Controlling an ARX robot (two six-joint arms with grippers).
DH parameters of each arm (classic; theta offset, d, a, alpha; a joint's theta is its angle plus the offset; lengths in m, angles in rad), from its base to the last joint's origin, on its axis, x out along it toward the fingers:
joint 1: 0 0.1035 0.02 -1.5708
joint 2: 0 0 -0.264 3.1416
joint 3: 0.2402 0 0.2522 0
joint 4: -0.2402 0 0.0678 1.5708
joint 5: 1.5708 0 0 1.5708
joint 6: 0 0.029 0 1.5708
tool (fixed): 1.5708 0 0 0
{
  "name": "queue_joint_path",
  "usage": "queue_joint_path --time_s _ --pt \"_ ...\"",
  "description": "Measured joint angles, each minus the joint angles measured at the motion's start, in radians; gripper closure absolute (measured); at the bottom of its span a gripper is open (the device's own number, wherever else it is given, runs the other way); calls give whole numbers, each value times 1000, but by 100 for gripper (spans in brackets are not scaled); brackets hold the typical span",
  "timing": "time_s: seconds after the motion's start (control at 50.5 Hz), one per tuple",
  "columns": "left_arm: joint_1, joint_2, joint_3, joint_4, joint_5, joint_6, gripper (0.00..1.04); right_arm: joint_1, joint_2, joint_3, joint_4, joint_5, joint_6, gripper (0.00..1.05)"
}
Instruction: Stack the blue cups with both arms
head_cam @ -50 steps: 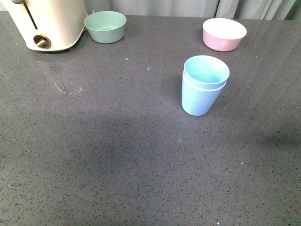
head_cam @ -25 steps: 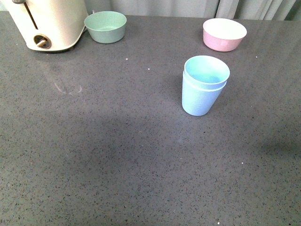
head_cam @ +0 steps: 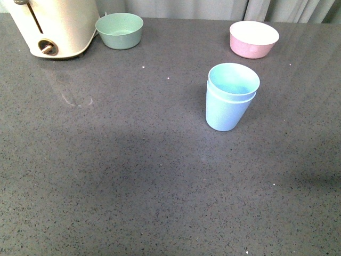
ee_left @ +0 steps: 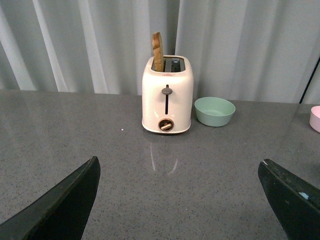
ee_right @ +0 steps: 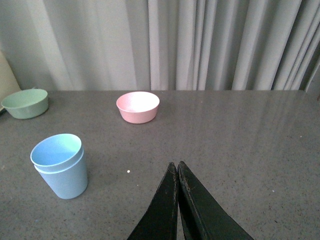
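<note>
Nesting blue cups (head_cam: pixel 230 97); toaster (head_cam: pixel 53 26) cropped.

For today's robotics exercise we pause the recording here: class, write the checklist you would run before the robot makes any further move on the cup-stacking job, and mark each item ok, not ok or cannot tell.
1. Blue cups nested one inside the other: ok.
2. Stack standing upright on the table: ok; the inner cup sits slightly askew.
3. Left gripper free of the cups: ok, jaws wide apart, nothing between them.
4. Right gripper free of the cups: ok, jaws closed together, empty, away from the stack.
5. Green bowl and pink bowl apart from the stack: ok.
6. Inner cup pushed fully down: cannot tell.
</note>
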Motion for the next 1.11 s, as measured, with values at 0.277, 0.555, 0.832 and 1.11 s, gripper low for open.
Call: queue_joint_path --time_s 0.277,0.555,0.832,1.11 --pt "0 0 0 0 0 0 9 0 -5 0 -3 0 0 95" --pt "0 0 0 0 0 0 9 0 -5 0 -3 0 0 39" --pt "0 0 0 0 0 0 9 0 -5 0 -4 0 0 9" --pt "0 0 0 0 0 0 9 0 -5 0 -4 0 0 9"
